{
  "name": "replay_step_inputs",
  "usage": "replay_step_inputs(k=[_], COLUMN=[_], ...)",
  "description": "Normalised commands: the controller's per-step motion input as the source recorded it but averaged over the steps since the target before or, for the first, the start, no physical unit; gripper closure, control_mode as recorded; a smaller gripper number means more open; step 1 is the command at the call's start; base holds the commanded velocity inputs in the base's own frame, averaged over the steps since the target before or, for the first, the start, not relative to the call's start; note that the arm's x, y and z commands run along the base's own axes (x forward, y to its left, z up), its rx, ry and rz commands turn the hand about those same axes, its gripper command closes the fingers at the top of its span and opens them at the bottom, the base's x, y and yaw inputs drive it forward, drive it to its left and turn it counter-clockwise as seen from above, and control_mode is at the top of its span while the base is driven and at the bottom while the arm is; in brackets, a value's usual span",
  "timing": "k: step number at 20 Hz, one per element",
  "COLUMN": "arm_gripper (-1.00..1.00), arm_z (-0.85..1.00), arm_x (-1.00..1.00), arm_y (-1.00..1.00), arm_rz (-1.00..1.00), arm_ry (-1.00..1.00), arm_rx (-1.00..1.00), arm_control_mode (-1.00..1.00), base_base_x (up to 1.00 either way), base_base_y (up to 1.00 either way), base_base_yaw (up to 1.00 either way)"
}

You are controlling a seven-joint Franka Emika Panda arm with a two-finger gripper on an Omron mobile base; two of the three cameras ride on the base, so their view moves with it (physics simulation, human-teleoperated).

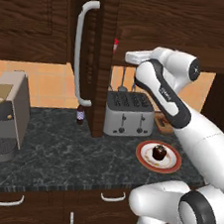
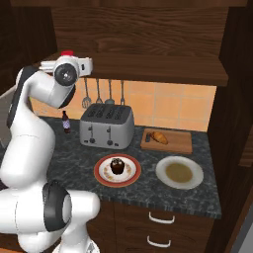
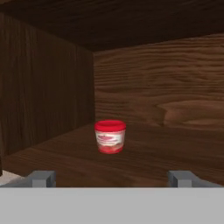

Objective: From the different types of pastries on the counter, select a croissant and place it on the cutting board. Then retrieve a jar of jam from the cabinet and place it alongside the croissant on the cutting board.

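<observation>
Fingers [image 3: 112, 178] spread wide apart, jar of jam [image 3: 110, 136] ahead inside the cabinet [image 3: 48, 87].

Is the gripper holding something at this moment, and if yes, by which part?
Nothing is held. The gripper is open, with its fingertips wide apart, and the jar of jam stands apart from it, deeper on the cabinet shelf.

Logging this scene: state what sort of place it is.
A kitchen, rendered in simulation. The signs: a toaster on a dark stone counter, utensils hanging on a tiled wall, and a wall cabinet with a jar of jam inside.
</observation>
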Motion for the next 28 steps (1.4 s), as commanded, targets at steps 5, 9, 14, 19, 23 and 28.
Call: replay_step_inputs(k=[5, 9, 14, 19, 23, 28], arm_gripper=[-1.0, -1.0, -1.0, -1.0, -1.0, -1.0], arm_z=[-0.02, 0.0, -0.01, -0.01, -0.04, -0.09], arm_x=[0.51, 0.46, 0.4, 0.34, 0.36, 0.38], arm_y=[0.38, 0.17, 0.16, 0.09, 0.21, 0.24], arm_rz=[0.0, 0.0, 0.0, 0.0, 0.0, 0.0], arm_ry=[0.05, 0.0, 0.0, 0.0, 0.02, 0.05], arm_rx=[0.0, 0.0, 0.0, 0.0, 0.0, 0.0], arm_control_mode=[-1.0, -1.0, -1.0, -1.0, -1.0, -1.0], base_base_x=[0.0, 0.0, 0.0, 0.0, 0.0, 0.0], base_base_y=[0.0, 0.0, 0.0, 0.0, 0.0, 0.0], base_base_yaw=[0.0, 0.0, 0.0, 0.0, 0.0, 0.0])
